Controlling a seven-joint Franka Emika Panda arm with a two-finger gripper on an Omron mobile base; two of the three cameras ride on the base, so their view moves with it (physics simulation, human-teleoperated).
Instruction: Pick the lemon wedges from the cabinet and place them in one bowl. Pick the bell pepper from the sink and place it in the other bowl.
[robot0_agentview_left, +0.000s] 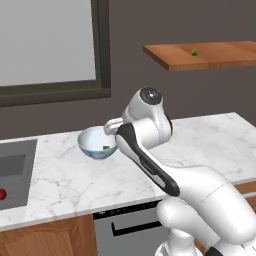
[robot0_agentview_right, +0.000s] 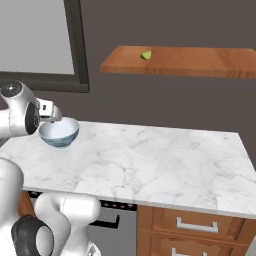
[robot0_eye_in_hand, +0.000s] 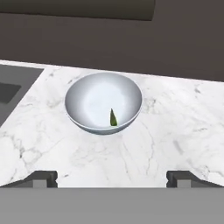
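One lemon wedge (robot0_eye_in_hand: 113, 118) lay inside a bowl (robot0_eye_in_hand: 103, 103) on the marble table (robot0_eye_in_hand: 175, 131). The gripper (robot0_eye_in_hand: 112, 177) hung over the table near that bowl, its jaws wide apart and holding nothing. The second lemon wedge (robot0_agentview_right: 146, 55) sat on the cabinet (robot0_agentview_right: 200, 62) high on the wall. The bell pepper (robot0_agentview_left: 2, 194) was down in the sink (robot0_agentview_left: 15, 172). So it looked like one wedge was done, and the second wedge and the pepper were left.
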